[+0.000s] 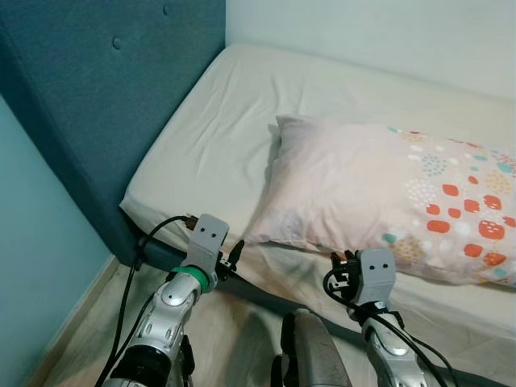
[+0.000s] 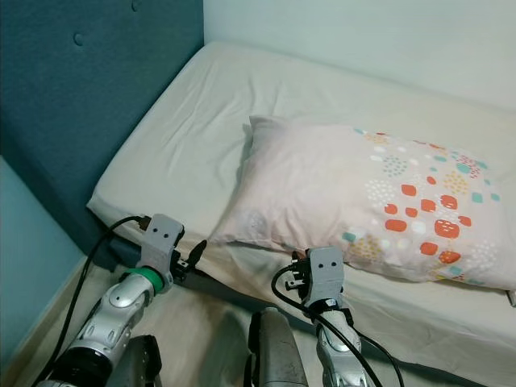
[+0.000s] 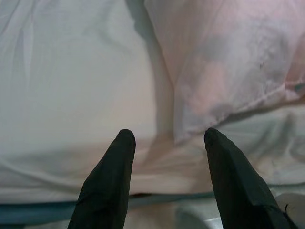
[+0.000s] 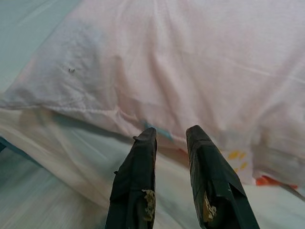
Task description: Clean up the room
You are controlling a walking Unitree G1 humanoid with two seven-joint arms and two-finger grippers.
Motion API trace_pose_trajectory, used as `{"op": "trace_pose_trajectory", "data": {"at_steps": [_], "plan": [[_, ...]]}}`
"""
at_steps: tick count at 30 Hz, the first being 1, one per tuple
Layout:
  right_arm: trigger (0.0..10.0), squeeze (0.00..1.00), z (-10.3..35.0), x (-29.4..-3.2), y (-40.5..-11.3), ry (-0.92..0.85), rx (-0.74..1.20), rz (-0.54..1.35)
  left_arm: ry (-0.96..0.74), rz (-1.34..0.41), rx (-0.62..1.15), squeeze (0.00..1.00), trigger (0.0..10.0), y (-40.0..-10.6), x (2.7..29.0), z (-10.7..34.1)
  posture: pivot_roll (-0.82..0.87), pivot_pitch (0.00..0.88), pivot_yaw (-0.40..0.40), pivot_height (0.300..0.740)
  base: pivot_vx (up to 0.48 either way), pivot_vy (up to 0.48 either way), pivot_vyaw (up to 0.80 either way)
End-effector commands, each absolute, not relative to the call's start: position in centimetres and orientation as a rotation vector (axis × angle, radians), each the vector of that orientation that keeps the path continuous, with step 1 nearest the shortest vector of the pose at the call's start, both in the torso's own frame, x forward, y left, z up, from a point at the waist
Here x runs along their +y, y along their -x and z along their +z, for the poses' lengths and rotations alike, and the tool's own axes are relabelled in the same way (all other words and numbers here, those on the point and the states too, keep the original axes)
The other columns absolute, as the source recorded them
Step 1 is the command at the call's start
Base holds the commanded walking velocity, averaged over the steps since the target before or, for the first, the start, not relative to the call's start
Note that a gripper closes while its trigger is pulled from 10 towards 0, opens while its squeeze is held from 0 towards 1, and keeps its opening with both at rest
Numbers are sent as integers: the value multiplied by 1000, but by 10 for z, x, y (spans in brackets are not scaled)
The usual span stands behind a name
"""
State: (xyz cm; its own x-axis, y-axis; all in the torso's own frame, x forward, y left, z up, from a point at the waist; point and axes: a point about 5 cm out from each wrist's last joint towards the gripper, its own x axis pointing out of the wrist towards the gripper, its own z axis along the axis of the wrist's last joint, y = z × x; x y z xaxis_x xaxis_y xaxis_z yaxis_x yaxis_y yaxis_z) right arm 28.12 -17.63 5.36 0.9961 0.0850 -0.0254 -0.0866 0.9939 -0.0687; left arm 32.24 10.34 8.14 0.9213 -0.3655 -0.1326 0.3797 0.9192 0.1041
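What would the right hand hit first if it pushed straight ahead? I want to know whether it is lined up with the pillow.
Most likely the pillow: the right hand points at its near edge, just above the sheet. Depth is uncertain.

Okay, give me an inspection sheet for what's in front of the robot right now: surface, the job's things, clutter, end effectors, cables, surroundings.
Surface: bed with a cream sheet, wrinkled, its near edge facing the robot.
Job's things: pillow, pale pink with orange and teal spots toward the robot's right, lying askew along the near edge.
Clutter: nothing seen.
End effectors: left end effector open, aimed at the pillow's near corner, not touching. Right end effector with fingers slightly apart, tips at the pillow's front edge; contact cannot be told.
Cables: black cable looping from the left wrist; another cable at the right wrist.
Surroundings: teal padded headboard, pale wall, wooden floor.
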Motion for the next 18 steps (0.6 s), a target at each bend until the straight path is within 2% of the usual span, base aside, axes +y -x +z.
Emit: {"op": "trace_pose_trajectory", "data": {"at_steps": [1, 6, 7, 8, 9, 11, 12, 14, 18], "plan": [[10000, 0, 49, -178, -278, 58, 35, 76, -109, -394, 139, 0, 10000, -322, 101, 78, -48, 133, 2, 595, 0, 0, 0], [10000, 0, 50, -178, -278, 61, 30, 74, -40, -408, 129, 0, 10000, -329, 94, 87, -57, 140, -2, 595, 0, 0, 0], [10000, 0, 50, -179, -277, 63, 25, 70, 25, -428, 134, 122, 10000, -335, 89, 93, -57, 140, -2, 595, 0, 0, 0], [10000, 0, 50, -179, -277, 63, 25, 70, 25, -428, 134, 122, 10000, -335, 89, 93, -57, 140, -2, 595, 0, 0, 0], [10000, 0, 51, -181, -276, 66, 22, 60, 90, -469, 144, 1000, 10000, -341, 81, 100, -69, 150, -5, 595, 0, 0, 0], [10000, 0, 51, -186, -274, 77, 19, 21, 170, -570, 179, 1000, 10000, -347, 61, 108, -84, 162, 1, 595, 0, 0, 0], [10000, 0, 51, -186, -274, 77, 19, 21, 170, -570, 179, 1000, 10000, -347, 61, 108, -84, 162, 1, 595, 0, 0, 0], [10000, 0, 53, -201, -268, 108, 10, -94, 244, -634, 243, 1000, 10000, -352, 41, 111, -128, 192, 24, 595, 0, 0, 0], [10000, 0, 55, -215, -262, 136, -6, -193, 322, -653, 289, 1000, 10000, -355, 27, 115, -149, 207, 37, 595, 0, 0, 0]]}}
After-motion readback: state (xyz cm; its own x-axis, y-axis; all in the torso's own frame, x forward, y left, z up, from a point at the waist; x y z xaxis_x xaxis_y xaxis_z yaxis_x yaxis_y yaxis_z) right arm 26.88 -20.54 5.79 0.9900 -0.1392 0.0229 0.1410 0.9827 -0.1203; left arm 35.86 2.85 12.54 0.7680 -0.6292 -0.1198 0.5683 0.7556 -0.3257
